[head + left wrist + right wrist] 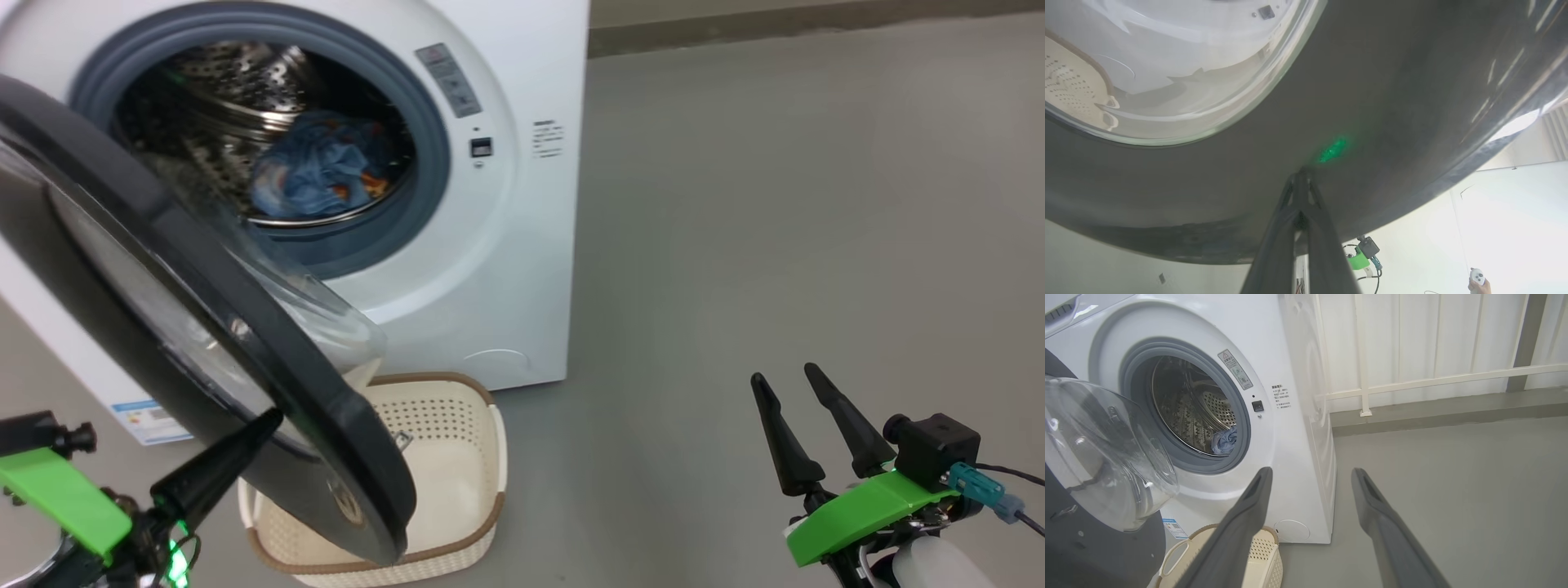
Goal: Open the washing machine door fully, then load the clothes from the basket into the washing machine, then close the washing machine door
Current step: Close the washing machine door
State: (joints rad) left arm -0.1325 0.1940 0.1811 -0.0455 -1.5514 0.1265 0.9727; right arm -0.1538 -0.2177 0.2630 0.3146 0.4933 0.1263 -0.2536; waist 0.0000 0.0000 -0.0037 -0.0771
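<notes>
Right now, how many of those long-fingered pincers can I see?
2. The left gripper, shut, touches the black rim of the washing machine door at lower left; the right gripper, open, hangs above the floor at lower right.

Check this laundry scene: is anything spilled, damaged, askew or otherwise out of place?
Nothing stands out. The clothes lie inside the washing machine drum, the basket stands upright beneath the half-open washing machine door, and the left end effector, shut, touches the door's black rim.

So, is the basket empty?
Seemingly empty: the basket shows a bare inside, though the washing machine door covers part. The clothes lie in the drum.
</notes>
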